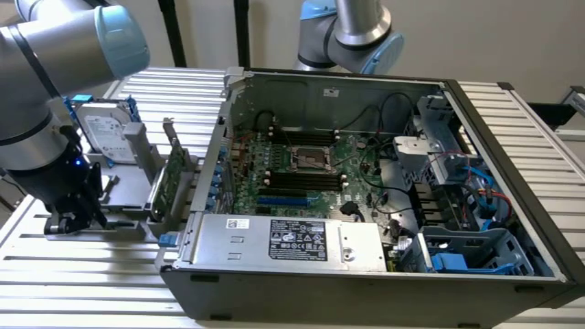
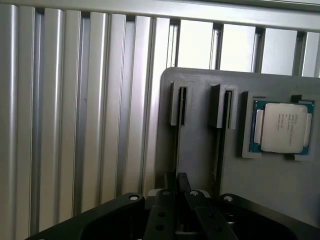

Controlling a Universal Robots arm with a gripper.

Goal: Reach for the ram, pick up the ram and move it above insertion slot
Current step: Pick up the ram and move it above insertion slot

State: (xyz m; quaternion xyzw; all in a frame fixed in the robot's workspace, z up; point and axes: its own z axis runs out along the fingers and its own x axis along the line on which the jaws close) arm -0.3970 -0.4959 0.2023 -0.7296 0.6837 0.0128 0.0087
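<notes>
Jaws sit nearly together, pinched on the ram [image 2: 176,150], whose thin edge I see standing in a slot of the grey holder [image 2: 200,160]. My gripper [image 2: 177,181] is low over that holder, on the exterior view's left of the open case [image 1: 366,295]. A CPU [image 2: 282,127] lies in the holder near the ram. The hard drive [image 1: 105,133] stands farther back.

the black tool [image 2: 177,189] hangs over a grey holder [image 2: 265,185] with two narrow slots [image 2: 182,106] and a processor chip [image 2: 282,126] in a recess, on the ribbed worktop [image 2: 75,125].
</notes>
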